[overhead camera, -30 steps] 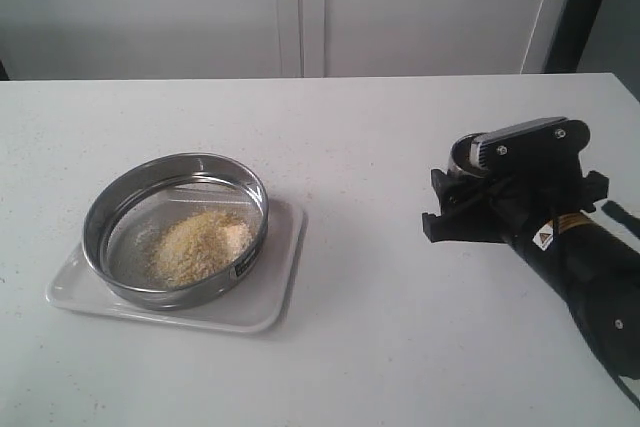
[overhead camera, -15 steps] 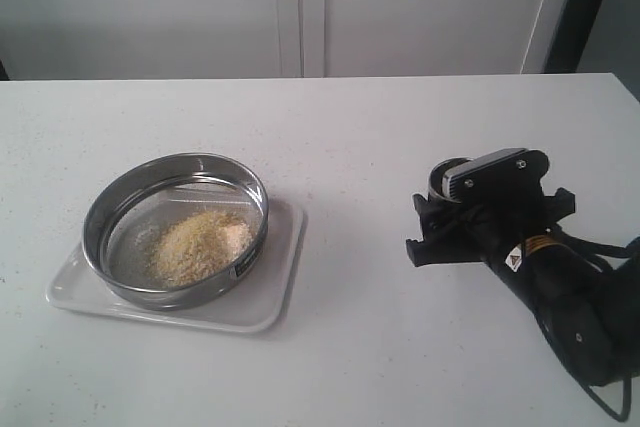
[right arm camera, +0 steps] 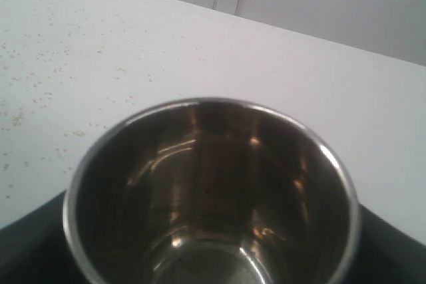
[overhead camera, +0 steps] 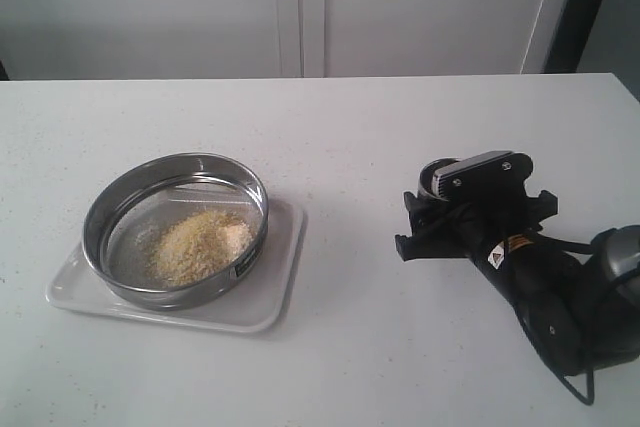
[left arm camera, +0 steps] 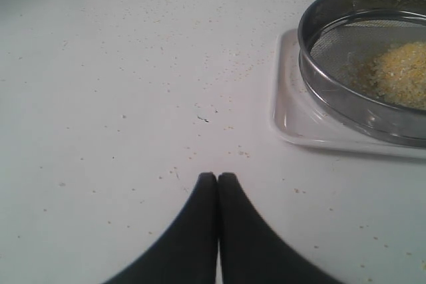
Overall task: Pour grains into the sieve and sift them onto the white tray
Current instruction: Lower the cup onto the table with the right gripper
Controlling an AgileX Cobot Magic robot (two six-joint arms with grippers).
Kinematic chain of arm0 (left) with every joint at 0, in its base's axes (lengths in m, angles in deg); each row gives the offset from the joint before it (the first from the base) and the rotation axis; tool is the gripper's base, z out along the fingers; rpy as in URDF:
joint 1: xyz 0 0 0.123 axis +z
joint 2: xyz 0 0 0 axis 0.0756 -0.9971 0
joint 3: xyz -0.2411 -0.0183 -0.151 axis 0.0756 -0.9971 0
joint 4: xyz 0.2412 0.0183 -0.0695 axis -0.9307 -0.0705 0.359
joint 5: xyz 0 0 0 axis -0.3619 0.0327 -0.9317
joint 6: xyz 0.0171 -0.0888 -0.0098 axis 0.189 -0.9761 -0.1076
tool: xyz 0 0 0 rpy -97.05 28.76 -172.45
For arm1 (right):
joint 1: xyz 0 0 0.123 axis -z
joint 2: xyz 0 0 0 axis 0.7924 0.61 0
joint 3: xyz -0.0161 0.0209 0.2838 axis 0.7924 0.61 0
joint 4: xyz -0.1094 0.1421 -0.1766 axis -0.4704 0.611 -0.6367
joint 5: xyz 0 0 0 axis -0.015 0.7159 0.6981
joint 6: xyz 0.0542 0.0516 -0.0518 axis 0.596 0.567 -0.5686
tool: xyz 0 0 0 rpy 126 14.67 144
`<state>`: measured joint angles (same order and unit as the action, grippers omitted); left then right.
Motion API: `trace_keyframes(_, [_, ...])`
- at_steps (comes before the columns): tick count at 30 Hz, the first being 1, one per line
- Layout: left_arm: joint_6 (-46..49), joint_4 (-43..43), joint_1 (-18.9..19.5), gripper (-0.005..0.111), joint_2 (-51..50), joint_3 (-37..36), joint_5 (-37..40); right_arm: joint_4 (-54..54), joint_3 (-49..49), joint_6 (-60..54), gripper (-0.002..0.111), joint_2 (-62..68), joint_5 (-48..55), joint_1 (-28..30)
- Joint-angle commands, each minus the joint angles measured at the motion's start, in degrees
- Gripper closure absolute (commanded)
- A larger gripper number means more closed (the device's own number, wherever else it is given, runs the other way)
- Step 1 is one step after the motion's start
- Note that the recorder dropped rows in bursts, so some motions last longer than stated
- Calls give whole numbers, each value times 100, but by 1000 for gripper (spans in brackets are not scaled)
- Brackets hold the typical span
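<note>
Sieve [overhead camera: 190, 292] side carries dark label [overhead camera: 243, 267], writing too small.

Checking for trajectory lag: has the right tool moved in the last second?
Yes. In the exterior view the right tool, holding the steel cup, has shifted left, closer to the white tray.
</note>
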<state>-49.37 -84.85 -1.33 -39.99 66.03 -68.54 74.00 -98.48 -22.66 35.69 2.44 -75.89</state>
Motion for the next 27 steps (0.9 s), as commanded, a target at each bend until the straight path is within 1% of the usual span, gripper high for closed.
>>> trace_keyframes(1, [0,34,-32,107,22,-22,23,-1,-110,34,108,128,-196,22])
trace_keyframes(16, [0,34,-32,107,22,-22,23,-1,-228,-2,108,795,-214,22])
trace_keyframes(21, [0,34,-32,107,22,-22,23,-1,-228,-2,108,833,-255,22])
trace_keyframes(23, [0,34,-32,107,22,-22,23,-1,-228,-2,105,833,-255,22])
trace_keyframes(27, [0,34,-32,107,22,-22,23,-1,-228,-2,90,833,-255,22])
